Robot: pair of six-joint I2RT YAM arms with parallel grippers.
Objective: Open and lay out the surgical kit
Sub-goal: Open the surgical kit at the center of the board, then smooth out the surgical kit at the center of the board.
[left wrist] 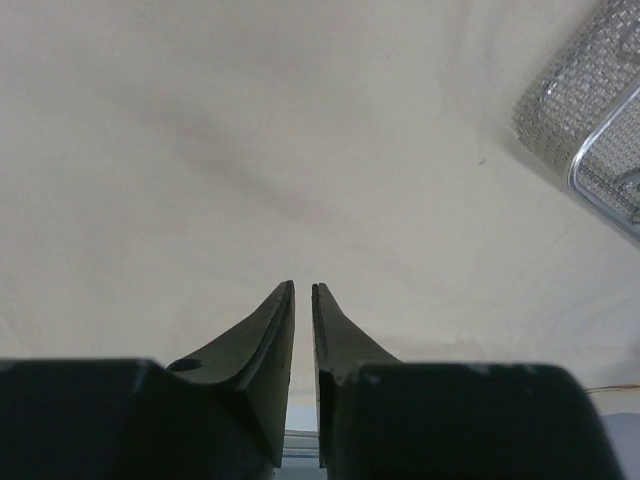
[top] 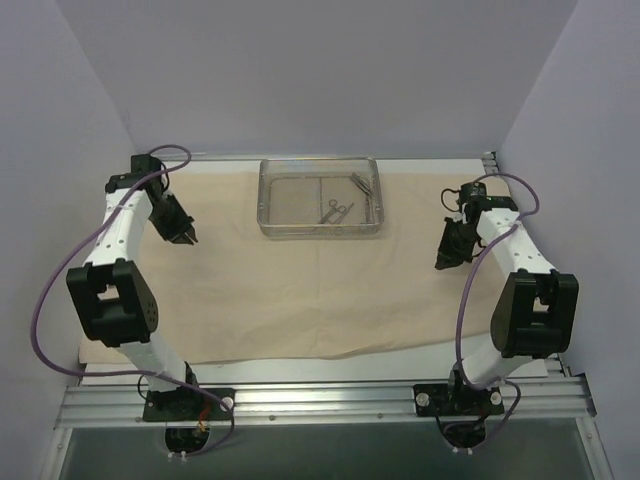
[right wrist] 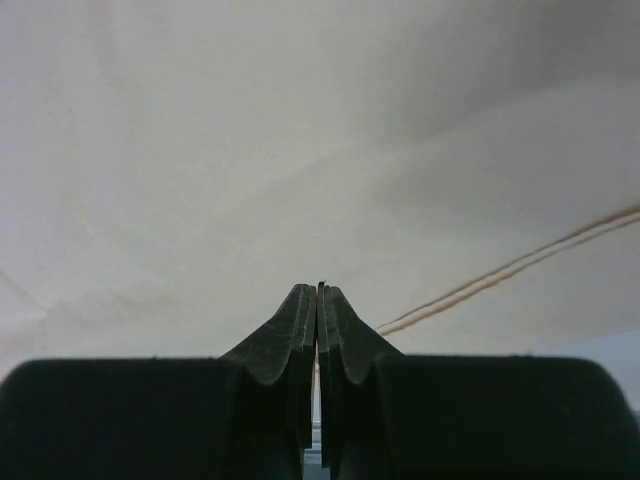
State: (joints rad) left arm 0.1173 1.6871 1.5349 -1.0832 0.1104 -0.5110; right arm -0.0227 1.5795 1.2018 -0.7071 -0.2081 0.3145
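Flat bare cloth (top: 300, 290) near and sideways; mesh tray (top: 320, 231) obstacle far centre.

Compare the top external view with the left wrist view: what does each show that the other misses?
Only the top view: the right hand and the instruments lying in the tray. Only the left wrist view: the narrow gap between the fingers of the left hand. Both: the left hand, the beige cloth and the tray.
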